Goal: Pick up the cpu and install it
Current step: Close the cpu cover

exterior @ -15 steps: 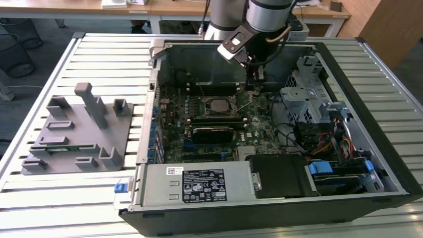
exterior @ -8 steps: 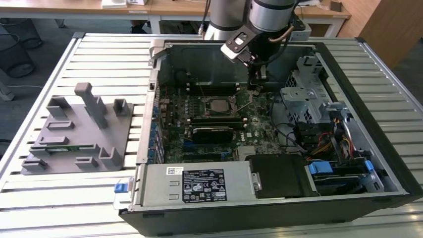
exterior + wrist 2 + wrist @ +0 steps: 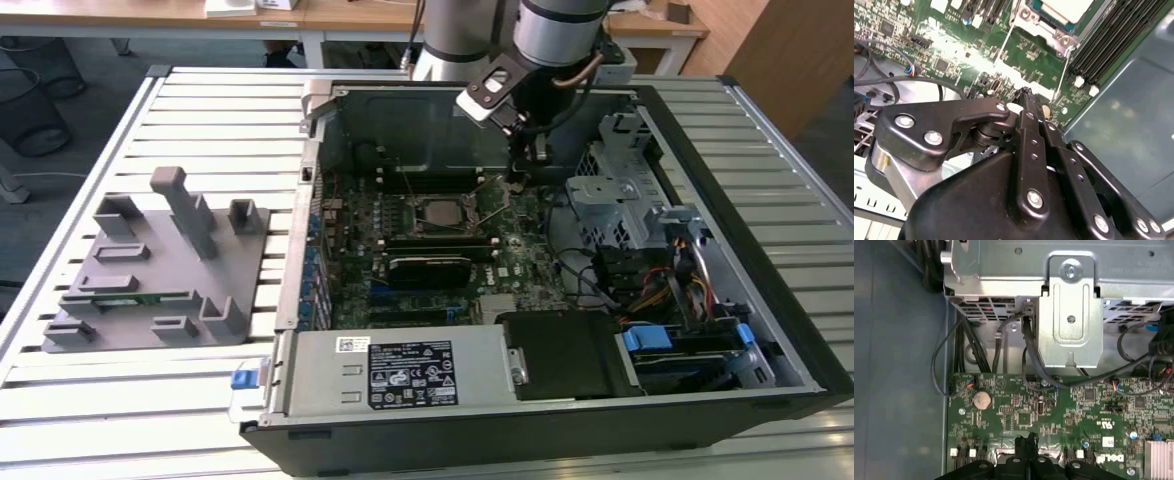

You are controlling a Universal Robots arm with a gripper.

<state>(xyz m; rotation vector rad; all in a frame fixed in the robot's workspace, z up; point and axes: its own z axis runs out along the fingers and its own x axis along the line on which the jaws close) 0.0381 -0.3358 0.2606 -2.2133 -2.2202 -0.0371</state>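
Note:
The cpu, a small square chip with a silver-grey top, lies in the socket in the middle of the green motherboard inside the open computer case. In the second wrist view the cpu shows pale inside the socket's metal frame, with thin wire levers beside it. My gripper hangs low over the board just to the exterior view's right of the socket. Its black fingers are pressed together in both wrist views, gripper and gripper, with nothing seen between them.
A metal drive cage and cables crowd the case on the exterior view's right. The power supply and a black box fill the front. A grey fixture holding a green memory stick sits on the slatted table's left.

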